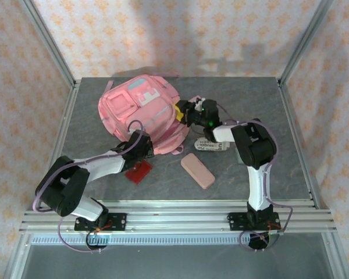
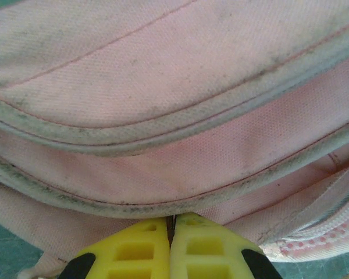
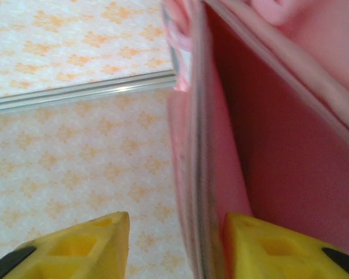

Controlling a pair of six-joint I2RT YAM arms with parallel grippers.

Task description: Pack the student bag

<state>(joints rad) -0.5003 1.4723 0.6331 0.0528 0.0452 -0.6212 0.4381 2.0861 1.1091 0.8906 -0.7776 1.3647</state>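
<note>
The student bag [image 1: 136, 107], a pink backpack with grey zip trims, lies flat on the grey table [image 1: 250, 104] at about 10 o'clock from the table's middle, front pockets and white patch facing up. In the top view its long axis seems to run from about 10 o'clock to 4 o'clock. Its pink straps trail off the 4 o'clock end, though which end is the top cannot be told for sure. The left gripper [image 1: 141, 141] sits against the bag's 6 o'clock edge. In the left wrist view the left gripper [image 2: 171, 229] has its yellow fingers pressed together, the tips right at a grey-trimmed seam of the bag [image 2: 174, 70]; whether any fabric is caught between them cannot be told. The right gripper [image 1: 183, 113] is at the bag's 3 o'clock side. In the right wrist view the right gripper [image 3: 175, 216] is spread, and an upright pink edge of the bag [image 3: 267, 145] with grey trim stands between the fingers, close to the right-hand one. A pink pencil case [image 1: 198, 170] lies at 5 o'clock from the bag, a flat red item [image 1: 138, 172] at 6 o'clock, and a white item with black lettering [image 1: 211, 145] beside the right arm.
</note>
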